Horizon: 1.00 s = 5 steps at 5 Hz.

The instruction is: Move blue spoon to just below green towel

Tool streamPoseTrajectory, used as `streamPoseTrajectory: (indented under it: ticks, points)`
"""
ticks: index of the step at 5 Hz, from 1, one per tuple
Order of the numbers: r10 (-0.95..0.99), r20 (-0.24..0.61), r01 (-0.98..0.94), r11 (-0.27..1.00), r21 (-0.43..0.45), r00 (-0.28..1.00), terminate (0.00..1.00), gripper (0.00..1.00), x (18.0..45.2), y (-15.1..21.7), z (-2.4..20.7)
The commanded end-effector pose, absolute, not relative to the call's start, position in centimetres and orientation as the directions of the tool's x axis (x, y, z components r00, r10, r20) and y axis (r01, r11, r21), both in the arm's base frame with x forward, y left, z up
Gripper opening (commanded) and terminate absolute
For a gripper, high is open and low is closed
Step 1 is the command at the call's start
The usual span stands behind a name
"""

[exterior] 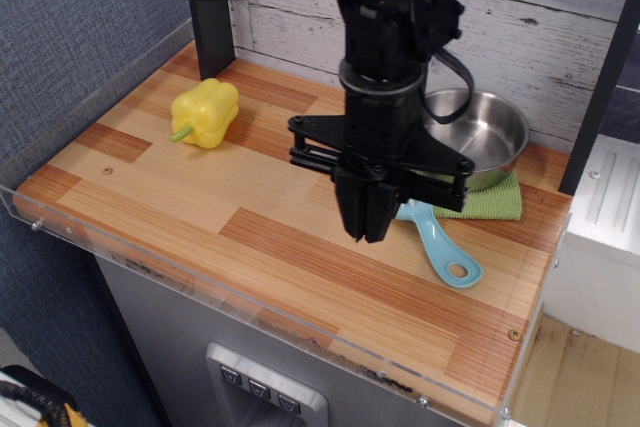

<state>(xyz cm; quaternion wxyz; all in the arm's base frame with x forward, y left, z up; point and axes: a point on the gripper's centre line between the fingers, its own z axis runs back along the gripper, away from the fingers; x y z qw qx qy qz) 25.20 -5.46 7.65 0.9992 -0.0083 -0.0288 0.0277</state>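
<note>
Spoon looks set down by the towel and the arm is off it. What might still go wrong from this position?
1. The blue spoon lies toward the table's right side; a sideways sweep of the gripper might knock it off.
2. The spoon's head is hidden behind the arm, so it may overlap the green towel rather than lie just below it.
3. The steel pan sits on the towel; catching it could drag the towel.

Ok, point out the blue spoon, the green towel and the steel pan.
blue spoon (446,251): observation image, on the flat handle above the oval hole.
green towel (494,203): observation image, on the visible strip of cloth in front of the pan.
steel pan (490,137): observation image, on the inner wall of the bowl.
</note>
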Motion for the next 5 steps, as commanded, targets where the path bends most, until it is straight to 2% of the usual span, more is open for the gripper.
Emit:
streamPoseTrajectory:
  ticks: [1,4,5]
  points:
    - [0.058,0.097,-0.055,0.998,-0.032,0.994,0.0,1.0,24.23,-5.62,8.63]
    - [0.058,0.097,-0.055,0.998,-0.032,0.994,0.0,1.0,24.23,-5.62,8.63]
    - [0.058,0.097,-0.055,0.998,-0.032,0.994,1.0,1.0,24.23,-5.62,8.63]
